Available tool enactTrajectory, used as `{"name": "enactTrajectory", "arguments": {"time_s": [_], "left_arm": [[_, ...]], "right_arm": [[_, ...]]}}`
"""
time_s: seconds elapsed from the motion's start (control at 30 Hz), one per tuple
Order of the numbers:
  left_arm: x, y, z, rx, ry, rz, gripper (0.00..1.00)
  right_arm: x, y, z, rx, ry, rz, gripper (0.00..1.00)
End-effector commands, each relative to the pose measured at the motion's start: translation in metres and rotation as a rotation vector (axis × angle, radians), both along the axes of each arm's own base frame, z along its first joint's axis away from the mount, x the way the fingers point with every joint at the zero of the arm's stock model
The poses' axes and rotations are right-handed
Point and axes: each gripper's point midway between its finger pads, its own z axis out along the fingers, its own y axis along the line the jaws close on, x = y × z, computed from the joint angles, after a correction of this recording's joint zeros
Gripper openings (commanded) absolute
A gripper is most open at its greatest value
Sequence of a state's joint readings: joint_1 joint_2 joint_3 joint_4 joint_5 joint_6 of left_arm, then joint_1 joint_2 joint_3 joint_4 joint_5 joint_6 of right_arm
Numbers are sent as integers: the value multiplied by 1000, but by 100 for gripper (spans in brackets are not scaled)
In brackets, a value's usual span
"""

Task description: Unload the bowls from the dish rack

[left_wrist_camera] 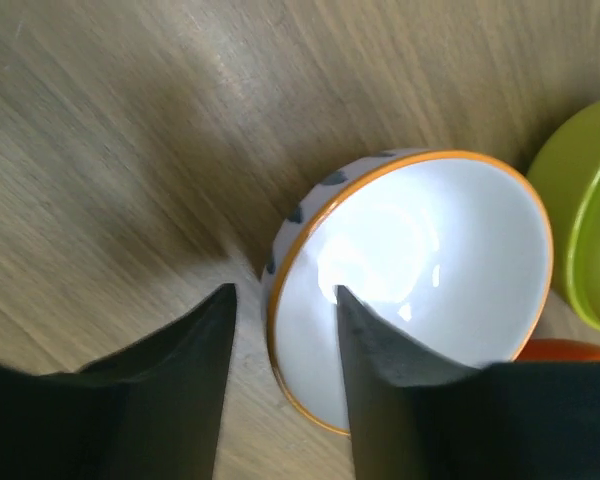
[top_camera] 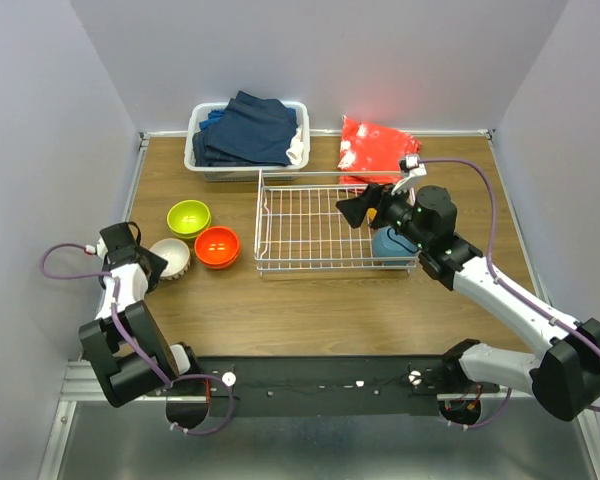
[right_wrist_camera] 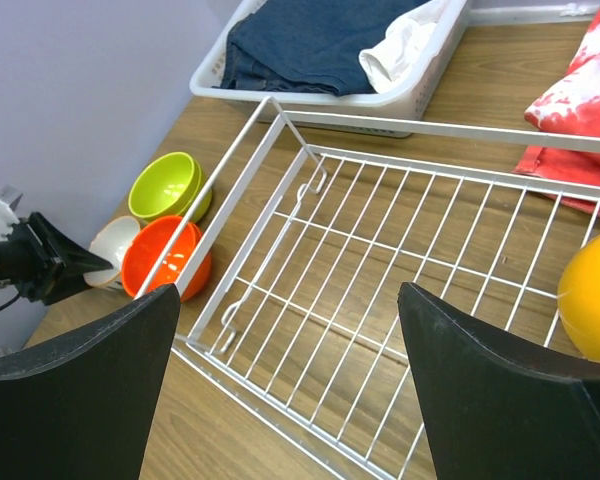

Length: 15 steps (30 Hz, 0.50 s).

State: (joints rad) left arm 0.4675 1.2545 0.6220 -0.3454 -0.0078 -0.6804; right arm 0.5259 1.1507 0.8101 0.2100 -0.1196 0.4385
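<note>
The white wire dish rack (top_camera: 310,228) (right_wrist_camera: 380,250) stands mid-table. In it, a teal bowl (top_camera: 390,243) peeks out under my right arm, and a yellow-orange bowl (right_wrist_camera: 592,300) shows at the right edge of the right wrist view. My right gripper (top_camera: 355,205) (right_wrist_camera: 288,290) hangs wide open above the rack floor, holding nothing. Left of the rack sit a lime green bowl (top_camera: 189,217) (left_wrist_camera: 580,230), a red-orange bowl (top_camera: 217,247) (right_wrist_camera: 160,255) and a white bowl with an orange rim (top_camera: 170,258) (left_wrist_camera: 420,260). My left gripper (top_camera: 156,262) (left_wrist_camera: 285,292) straddles the white bowl's rim, jaws apart with gaps showing.
A white plastic tub of dark blue clothes (top_camera: 248,135) (right_wrist_camera: 330,40) stands behind the rack, and a red bag (top_camera: 375,148) (right_wrist_camera: 580,110) lies to its right. Grey walls close in the table on the left, back and right.
</note>
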Motion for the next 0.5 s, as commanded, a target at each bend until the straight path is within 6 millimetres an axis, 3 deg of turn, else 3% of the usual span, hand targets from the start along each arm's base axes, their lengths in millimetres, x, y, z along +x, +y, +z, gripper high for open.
{"name": "enactTrajectory", "arguments": {"time_s": [0.0,0.1,0.13,0.23,0.33,0.47], "left_arm": [[6,1,14,18,-66,-8,64],[1,6,23,60,-74,12,75],[-2,9,27,81,-73,25,84],[2,8,50,150,-123,8,94],[10,7,83,265,-198,-31,99],[18,-16,120,363,-285,-148,99]], "right_arm": [[2,-9,-7,-49,8,-40,98],[5,-11,-12,-75,28,-53,98],[6,-11,-14,-84,35,-57,98],[12,-15,-22,-121,63,-87,98],[19,-19,-34,-159,100,-122,98],[28,-24,-56,-229,185,-163,98]]}}
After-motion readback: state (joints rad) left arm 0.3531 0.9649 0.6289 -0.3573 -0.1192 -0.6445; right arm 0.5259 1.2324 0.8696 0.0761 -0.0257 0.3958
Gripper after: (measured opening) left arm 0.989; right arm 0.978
